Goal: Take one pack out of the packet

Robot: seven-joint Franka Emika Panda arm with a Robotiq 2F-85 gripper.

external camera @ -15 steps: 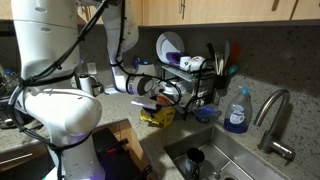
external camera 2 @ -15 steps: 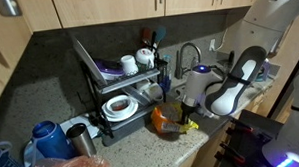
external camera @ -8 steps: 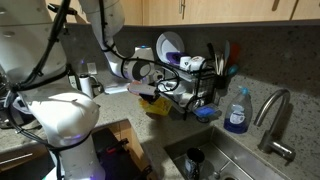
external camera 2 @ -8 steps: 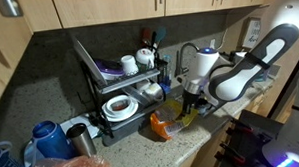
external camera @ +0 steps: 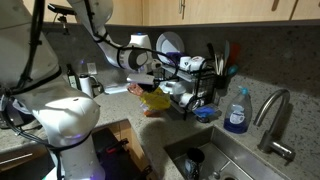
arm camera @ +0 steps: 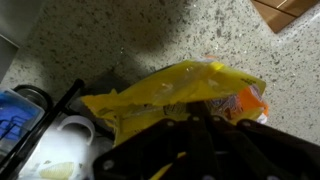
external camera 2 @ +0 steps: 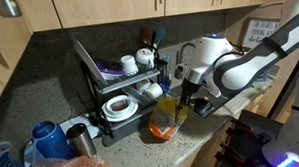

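A yellow and orange packet (external camera: 153,99) hangs in the air in front of the dish rack, held from above by my gripper (external camera: 148,84). In an exterior view the packet (external camera 2: 168,119) dangles under the gripper (external camera 2: 189,92), its lower end close to the counter. In the wrist view the yellow packet (arm camera: 170,92) fills the middle, and the dark fingers (arm camera: 196,130) are shut on its upper edge. I see no single pack outside the packet.
A black dish rack (external camera: 190,80) with plates and cups stands right behind the packet and also shows in an exterior view (external camera 2: 114,80). A sink (external camera: 215,158), tap (external camera: 272,115) and blue soap bottle (external camera: 236,110) lie to one side. The speckled counter (arm camera: 130,30) lies below.
My gripper has risen from the counter, lifting the packet with it. The packet now hangs in the air instead of resting on the counter.
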